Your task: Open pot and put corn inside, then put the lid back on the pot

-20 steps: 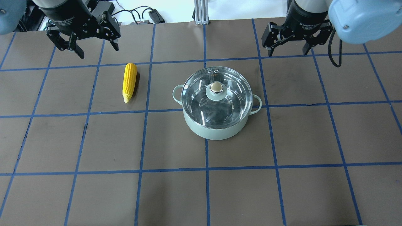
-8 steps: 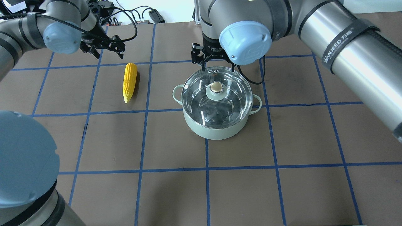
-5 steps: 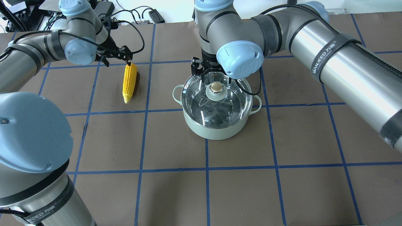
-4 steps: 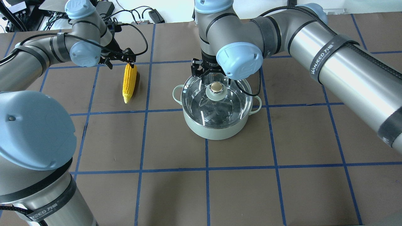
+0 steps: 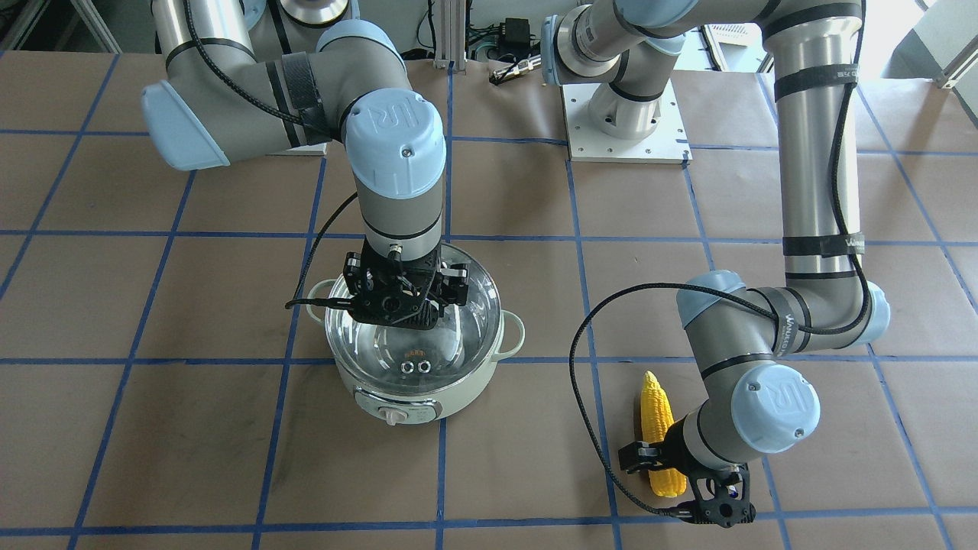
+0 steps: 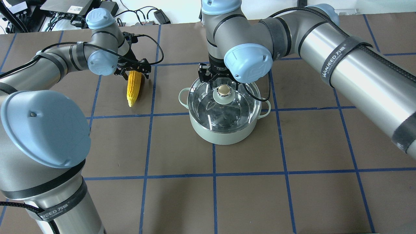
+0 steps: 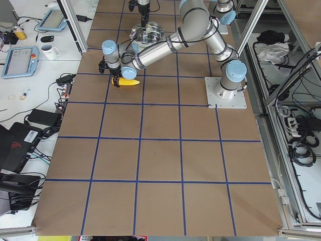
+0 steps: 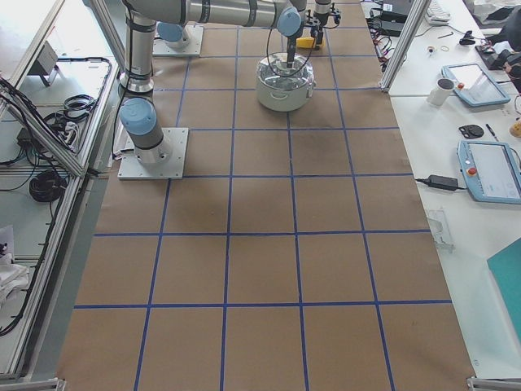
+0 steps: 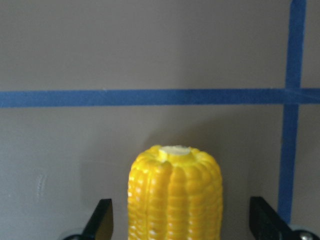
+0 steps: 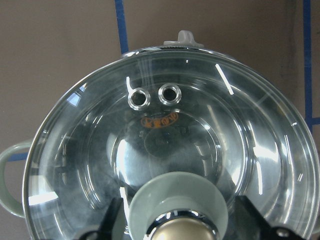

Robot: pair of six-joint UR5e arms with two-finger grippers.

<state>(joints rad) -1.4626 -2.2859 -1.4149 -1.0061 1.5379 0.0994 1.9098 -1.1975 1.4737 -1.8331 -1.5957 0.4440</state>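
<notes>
The mint-green pot [image 6: 224, 136] stands mid-table with the glass lid [image 6: 235, 109] on it, the beige knob [image 6: 223, 90] up. My right gripper [image 6: 222, 80] is open and hangs just above the lid, its fingers [image 10: 114, 216] on either side of the knob [image 10: 182, 227], not closed on it. The yellow corn [image 6: 132, 91] lies on the table left of the pot. My left gripper [image 6: 134, 70] is open and straddles the corn's thick end; the left wrist view shows the corn [image 9: 174, 192] between the fingertips [image 9: 102, 220] with gaps on both sides.
The brown table [image 6: 182, 201] has a blue tape grid. Cables and electronics [image 6: 152, 14] lie beyond the far edge. The pot's control knob [image 5: 394, 415] faces away from the robot. The arm bases [image 5: 625, 114] stand on the robot's side of the table.
Both arms came in from the far edge. The left gripper moved right and now straddles the corn's thick end. The right gripper came down over the lid's knob. Corn, pot and lid have not moved.
</notes>
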